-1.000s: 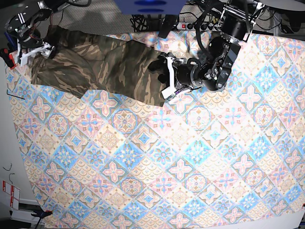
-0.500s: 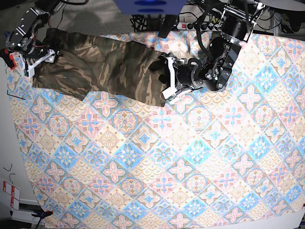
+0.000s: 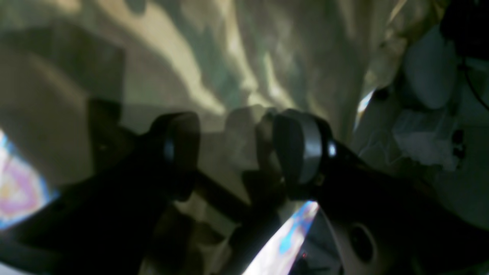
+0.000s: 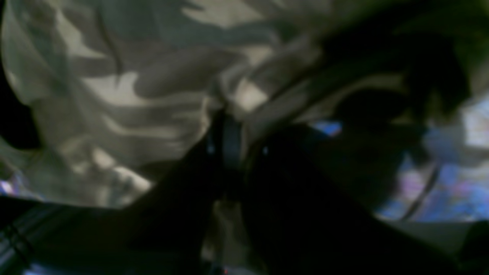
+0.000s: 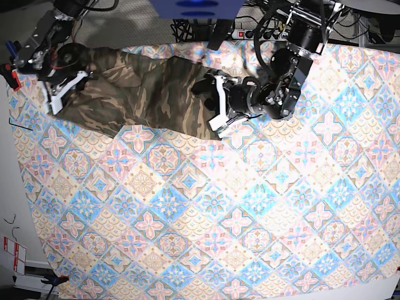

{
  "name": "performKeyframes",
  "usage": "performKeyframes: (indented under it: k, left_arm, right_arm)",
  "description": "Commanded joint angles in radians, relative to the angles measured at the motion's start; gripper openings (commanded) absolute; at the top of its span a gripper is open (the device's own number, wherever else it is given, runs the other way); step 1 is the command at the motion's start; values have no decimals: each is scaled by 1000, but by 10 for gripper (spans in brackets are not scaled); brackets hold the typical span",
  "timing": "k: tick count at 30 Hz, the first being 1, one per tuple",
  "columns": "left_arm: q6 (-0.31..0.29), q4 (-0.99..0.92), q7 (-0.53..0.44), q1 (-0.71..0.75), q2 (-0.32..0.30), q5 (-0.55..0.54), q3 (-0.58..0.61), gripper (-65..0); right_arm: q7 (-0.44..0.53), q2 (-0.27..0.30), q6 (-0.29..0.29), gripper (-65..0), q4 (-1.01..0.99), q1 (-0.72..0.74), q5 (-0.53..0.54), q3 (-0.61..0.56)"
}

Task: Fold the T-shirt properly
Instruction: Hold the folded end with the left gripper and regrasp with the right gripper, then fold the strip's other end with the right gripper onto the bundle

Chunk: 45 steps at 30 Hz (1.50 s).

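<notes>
The camouflage T-shirt (image 5: 150,94) lies bunched along the far left of the tablecloth (image 5: 219,206). My right gripper (image 5: 65,90) is at its left end. In the right wrist view that gripper (image 4: 229,141) has its fingers pressed together on a pinch of the T-shirt (image 4: 114,95). My left gripper (image 5: 217,101) sits at the shirt's right edge. In the left wrist view this gripper (image 3: 238,149) stands with its pads apart over the T-shirt (image 3: 229,57). A raised fold of cloth sits between them, against the right pad (image 3: 298,149) only.
The pastel tile-patterned tablecloth covers the whole table. A power strip with cables (image 5: 240,31) and a blue block (image 5: 194,7) lie beyond the far edge. A red clamp (image 5: 9,72) sits at the left edge, close to the right arm.
My right gripper has shut on the shirt's left end and moved right and toward the front, pulling that end inward. The left gripper shifted slightly left.
</notes>
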Motion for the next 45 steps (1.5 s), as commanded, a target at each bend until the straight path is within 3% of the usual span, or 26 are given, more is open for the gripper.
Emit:
performKeyframes:
  k: [1, 11, 18, 25, 31, 36, 39, 45]
  left_arm:
    - [-6, 14, -16, -13, 10, -11, 2, -327]
    - [-6, -197, -29, -82, 191, 173, -1, -328]
    - [-6, -200, -64, -96, 200, 172, 2, -328]
    - [-6, -198, -50, -89, 144, 166, -4, -328]
    - [-6, -114, 14, -91, 53, 54, -5, -328]
    - [-6, -68, 14, -91, -16, -28, -5, -328]
    - [-6, -69, 14, -89, -34, -31, -5, -328]
    - [-6, -72, 7, -79, -45, -28, -4, -328]
  right_arm:
    - [-3, 19, 2, -601, 31, 34, 9, 22]
    - [-104, 49, 2, -600, 84, 161, 7, 31]
    - [-153, 105, 2, -599, 279, 154, 12, -146]
    - [-156, 111, 2, -599, 348, 135, 13, -357]
    - [-156, 155, 2, -599, 379, 132, 15, -607]
    - [-142, 157, 2, -599, 394, 135, 15, -687]
    - [-142, 178, 2, -598, 407, 141, 75, -749]
    - [-70, 284, 2, -597, 414, 206, 337, -928]
